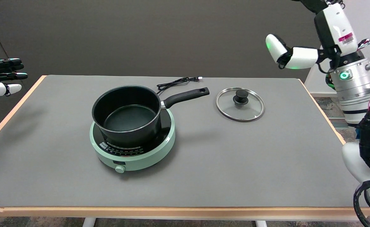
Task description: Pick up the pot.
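The approach has not really begun — the right hand [301,52] hangs in the air holding nothing, fingers apart, well off from the pot [126,115] on the green cooker [134,151] (lid [240,104] beside it) — so next it must reach the handle [186,96].

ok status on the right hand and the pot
Right hand open, up in the air, off the table. Pot on cooker, handle toward lid. Nothing in the way.
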You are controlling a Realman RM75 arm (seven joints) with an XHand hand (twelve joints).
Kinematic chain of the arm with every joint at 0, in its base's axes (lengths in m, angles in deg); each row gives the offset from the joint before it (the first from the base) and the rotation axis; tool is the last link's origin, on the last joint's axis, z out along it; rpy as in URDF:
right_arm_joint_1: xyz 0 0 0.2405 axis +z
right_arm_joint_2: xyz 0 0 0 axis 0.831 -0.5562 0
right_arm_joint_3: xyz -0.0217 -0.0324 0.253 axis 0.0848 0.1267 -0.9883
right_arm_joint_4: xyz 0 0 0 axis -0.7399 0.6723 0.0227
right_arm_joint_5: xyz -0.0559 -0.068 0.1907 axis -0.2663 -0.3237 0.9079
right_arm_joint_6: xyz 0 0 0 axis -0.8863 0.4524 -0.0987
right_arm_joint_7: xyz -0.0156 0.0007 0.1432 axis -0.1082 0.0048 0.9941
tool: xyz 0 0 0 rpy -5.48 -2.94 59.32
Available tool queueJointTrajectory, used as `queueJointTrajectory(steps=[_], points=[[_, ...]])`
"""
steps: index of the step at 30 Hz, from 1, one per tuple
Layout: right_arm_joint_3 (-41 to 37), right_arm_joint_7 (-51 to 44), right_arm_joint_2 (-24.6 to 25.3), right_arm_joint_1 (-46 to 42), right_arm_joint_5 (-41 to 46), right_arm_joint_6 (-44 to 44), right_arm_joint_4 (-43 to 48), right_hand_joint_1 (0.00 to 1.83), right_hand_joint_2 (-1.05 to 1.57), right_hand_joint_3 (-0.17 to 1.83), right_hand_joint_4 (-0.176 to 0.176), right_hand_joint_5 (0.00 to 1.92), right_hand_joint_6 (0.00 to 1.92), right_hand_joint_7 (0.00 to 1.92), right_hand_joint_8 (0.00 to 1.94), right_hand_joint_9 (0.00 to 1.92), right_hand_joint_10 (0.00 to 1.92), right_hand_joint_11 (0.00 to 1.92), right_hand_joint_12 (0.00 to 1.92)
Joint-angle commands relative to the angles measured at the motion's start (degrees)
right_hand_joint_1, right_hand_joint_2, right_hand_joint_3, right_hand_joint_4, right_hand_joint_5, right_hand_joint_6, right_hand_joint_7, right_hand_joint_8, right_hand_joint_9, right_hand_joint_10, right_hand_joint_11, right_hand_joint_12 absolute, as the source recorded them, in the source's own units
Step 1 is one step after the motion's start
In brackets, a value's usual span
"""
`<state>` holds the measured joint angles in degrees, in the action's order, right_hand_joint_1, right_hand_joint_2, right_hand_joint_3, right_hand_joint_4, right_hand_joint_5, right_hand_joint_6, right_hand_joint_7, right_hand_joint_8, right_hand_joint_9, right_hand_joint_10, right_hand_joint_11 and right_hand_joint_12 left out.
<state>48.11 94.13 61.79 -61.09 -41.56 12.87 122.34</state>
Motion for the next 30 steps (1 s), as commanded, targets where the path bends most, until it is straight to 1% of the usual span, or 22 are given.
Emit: queueJointTrajectory(steps=[1, 5, 15, 23, 30], points=[[4.4, -15.2, 0.2, -0.6, -0.6, 0.6, 0.4, 0.81, 0.52, 0.96, -0.034, 0.37, 0.17, 0.4, 0.18, 0.4, 0.28, 0.28, 0.65], [5.4, -18.9, 0.2, -0.6, -1.4, 0.3, 0.4, 0.82, 0.51, 0.97, -0.033, 0.39, 0.16, 0.42, 0.17, 0.39, 0.32, 0.27, 0.67], [8.1, -25.9, 0.5, -0.5, -1.3, 0.1, 0.4, 0.85, 0.52, 0.98, -0.023, 0.43, 0.18, 0.46, 0.17, 0.41, 0.32, 0.3, 0.7], [9.7, -29.0, 0.7, -0.5, -1.3, 0.0, 0.4, 0.86, 0.52, 0.98, -0.02, 0.45, 0.19, 0.48, 0.18, 0.43, 0.33, 0.31, 0.73], [9.8, -29.0, 1.3, -0.6, -1.7, 0.0, 0.4, 0.87, 0.53, 0.98, -0.016, 0.47, 0.2, 0.5, 0.18, 0.44, 0.33, 0.32, 0.75]])
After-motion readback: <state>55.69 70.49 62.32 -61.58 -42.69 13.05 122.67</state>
